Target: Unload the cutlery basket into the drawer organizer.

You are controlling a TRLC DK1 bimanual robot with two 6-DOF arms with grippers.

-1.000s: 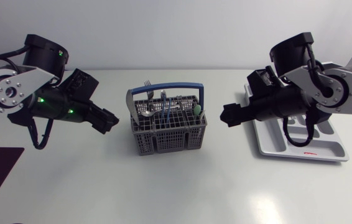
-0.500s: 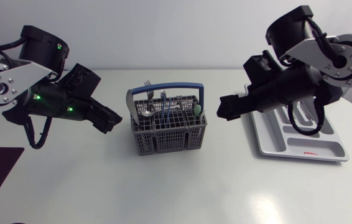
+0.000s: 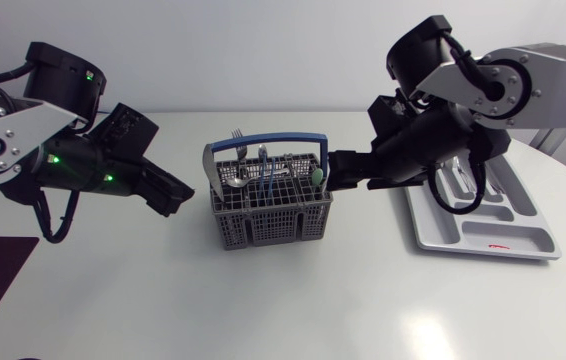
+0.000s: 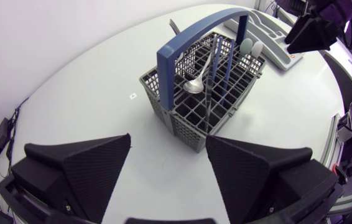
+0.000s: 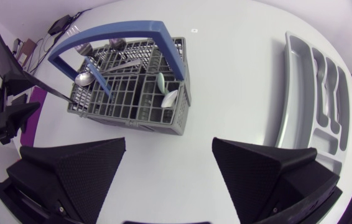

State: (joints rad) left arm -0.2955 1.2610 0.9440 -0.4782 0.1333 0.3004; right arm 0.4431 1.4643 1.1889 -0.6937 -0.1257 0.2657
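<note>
Cutlery [image 3: 238,178] stands packed in the grey basket [image 3: 268,215], but the job looks like it is already under way, with some pieces already in the tray. The basket sits on the white tabletop [image 3: 293,300], right ahead of the left tool [image 4: 168,146] and near it. That tool is spread wide and has nothing in it. The right tool [image 5: 169,146] is wide and bare too, and the basket is just ahead of it, very near its tips. In the head view the two tools come at the basket from both sides, and the right tool looks closer to the rim. A big spoon [image 4: 194,84] leans in the middle of the basket, under the blue handle [image 4: 188,40] that bends over the top. Two pale pieces [image 5: 165,90] stick up at the corner nearest the right tool. The grey tray [image 5: 325,81] with its long slots lies beside and behind the right tool, well apart from the basket. Some of the slots that show hold cutlery, though the right arm hides part of the tray from above. I think the next move is for one tool, most likely the right one, to go up over the rim, tip down, and close on just one piece. The pale pieces look like the easy ones to reach. The tool must not bump the blue handle, and it should lift straight up so the piece does not catch in the grid. Then it can carry the piece to a slot in the tray.
</note>
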